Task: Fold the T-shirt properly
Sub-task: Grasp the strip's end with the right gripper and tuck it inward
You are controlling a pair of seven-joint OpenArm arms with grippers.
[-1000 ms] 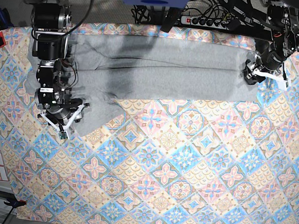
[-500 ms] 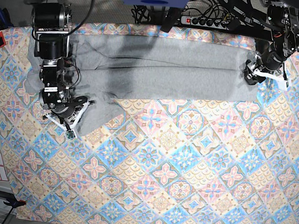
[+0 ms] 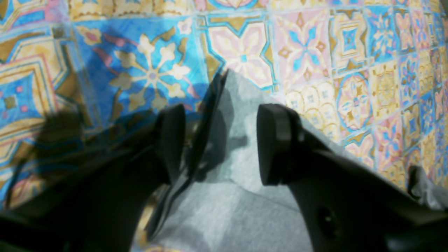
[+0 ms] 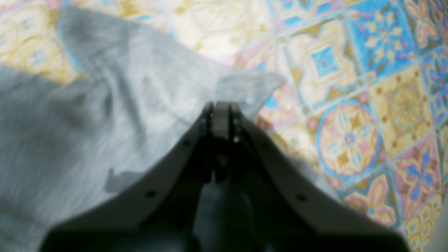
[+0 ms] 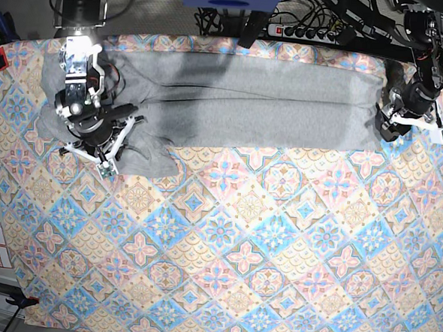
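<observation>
right tool (image 4: 220,108) is pinched fully closed, and the wrist view shows a pale flap of the t-shirt (image 5: 240,99) poking out just past its tips, so it looks to be gripping the sleeve fabric, though blur hides how much cloth sits between the jaws. in the base view this tool sits at the shirt's left end, over the crumpled sleeve lobe that sags toward the near side. left tool (image 3: 220,143) stands half open at the opposite end, its two dark fingers (image 3: 274,140) straddling a pointed grey corner of the shirt that lies flat on the patterned tablecloth (image 5: 239,250), holding nothing. the shirt itself is stretched as a long grey band across the far side of the counter, already narrowed lengthwise, with soft ridges running along it. the likely trouble: the right grip may hold only a thin edge or a single layer, so pulling could let it slip free or drag the top layer off the one beneath and undo the fold. with the left end unclamped, any tug from the right could slide the whole band sideways and bunch it. the tablecloth could also get nipped when the left fingers close low on that flat corner.
</observation>
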